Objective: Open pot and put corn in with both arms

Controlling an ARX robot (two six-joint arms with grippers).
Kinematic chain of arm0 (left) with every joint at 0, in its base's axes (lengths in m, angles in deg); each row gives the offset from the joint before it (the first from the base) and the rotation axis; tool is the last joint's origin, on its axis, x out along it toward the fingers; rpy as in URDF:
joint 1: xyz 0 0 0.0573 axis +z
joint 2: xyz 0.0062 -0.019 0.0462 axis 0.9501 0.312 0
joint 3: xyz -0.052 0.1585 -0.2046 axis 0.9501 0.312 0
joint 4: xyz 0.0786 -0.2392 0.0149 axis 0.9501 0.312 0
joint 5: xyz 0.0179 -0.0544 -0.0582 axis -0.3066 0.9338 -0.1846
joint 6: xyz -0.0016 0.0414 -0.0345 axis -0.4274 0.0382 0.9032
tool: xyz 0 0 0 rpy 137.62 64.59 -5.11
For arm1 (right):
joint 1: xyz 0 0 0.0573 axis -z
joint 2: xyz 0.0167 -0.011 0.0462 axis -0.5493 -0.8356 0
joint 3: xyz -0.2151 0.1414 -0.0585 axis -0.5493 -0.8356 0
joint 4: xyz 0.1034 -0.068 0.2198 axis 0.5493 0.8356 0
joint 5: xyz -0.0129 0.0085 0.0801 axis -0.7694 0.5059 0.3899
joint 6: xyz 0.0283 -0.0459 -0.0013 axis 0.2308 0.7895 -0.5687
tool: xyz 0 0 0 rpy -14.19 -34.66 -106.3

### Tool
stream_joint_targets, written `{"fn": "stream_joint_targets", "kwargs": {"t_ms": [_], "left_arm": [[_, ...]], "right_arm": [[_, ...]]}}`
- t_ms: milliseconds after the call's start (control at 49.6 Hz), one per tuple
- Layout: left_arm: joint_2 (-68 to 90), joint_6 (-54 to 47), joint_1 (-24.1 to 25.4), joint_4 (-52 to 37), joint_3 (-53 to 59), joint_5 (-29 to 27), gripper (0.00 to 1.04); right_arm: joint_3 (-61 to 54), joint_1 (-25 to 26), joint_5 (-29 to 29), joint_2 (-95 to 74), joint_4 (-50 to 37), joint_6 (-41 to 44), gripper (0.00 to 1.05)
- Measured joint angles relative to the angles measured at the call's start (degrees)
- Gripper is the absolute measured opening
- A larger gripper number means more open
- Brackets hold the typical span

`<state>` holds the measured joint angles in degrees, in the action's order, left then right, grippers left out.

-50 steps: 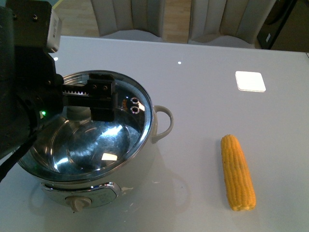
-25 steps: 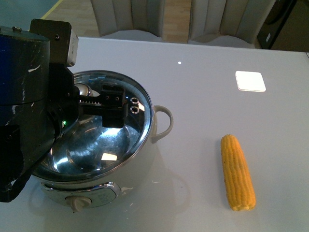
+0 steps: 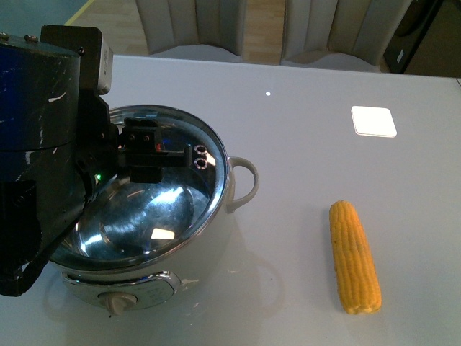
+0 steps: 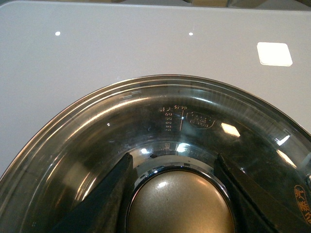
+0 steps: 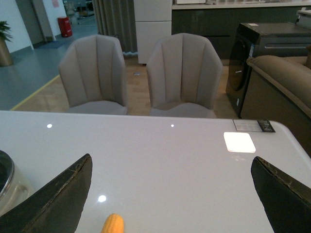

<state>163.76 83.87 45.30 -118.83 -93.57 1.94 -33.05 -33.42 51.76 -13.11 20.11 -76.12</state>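
The steel pot [image 3: 216, 216] stands at the table's front left with its cream dial [image 3: 119, 303] facing me, and the glass lid [image 3: 173, 209] lies on it. My left gripper [image 3: 148, 153] is over the lid. In the left wrist view its two dark fingers [image 4: 104, 199] are closing on either side of the lid's metal knob [image 4: 180, 201], above the glass lid [image 4: 146, 111]. The corn [image 3: 354, 257] lies on the table at the front right, apart from the pot. My right gripper [image 5: 170, 194] is open and empty above the table, with the corn's tip [image 5: 112, 224] just below its jaws.
A white square reflection of a light shows at the far right of the table, also in the right wrist view [image 5: 239, 141]. Two grey chairs [image 5: 182, 73] stand behind the far edge. The pot's cream side handle [image 3: 245, 180] points towards the corn.
My left arm has come further in over the pot's left side, and its fingers are closing round the lid's knob. The lid, pot and corn have not moved.
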Motion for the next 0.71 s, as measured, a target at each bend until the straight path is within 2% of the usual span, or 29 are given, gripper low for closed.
{"fn": "stream_joint_targets", "kwargs": {"t_ms": [303, 706], "left_arm": [[-0.4, -0.2, 0.0, 0.9, -0.2, -0.6, 0.44], [-5.1, -2.6, -0.1, 8.0, -0.6, -2.2, 0.44]], "right_arm": [[0.0, 0.0, 0.0, 0.0, 0.0, 0.0, 0.96], [0.0, 0.0, 0.0, 0.0, 0.0, 0.0, 0.96]]}}
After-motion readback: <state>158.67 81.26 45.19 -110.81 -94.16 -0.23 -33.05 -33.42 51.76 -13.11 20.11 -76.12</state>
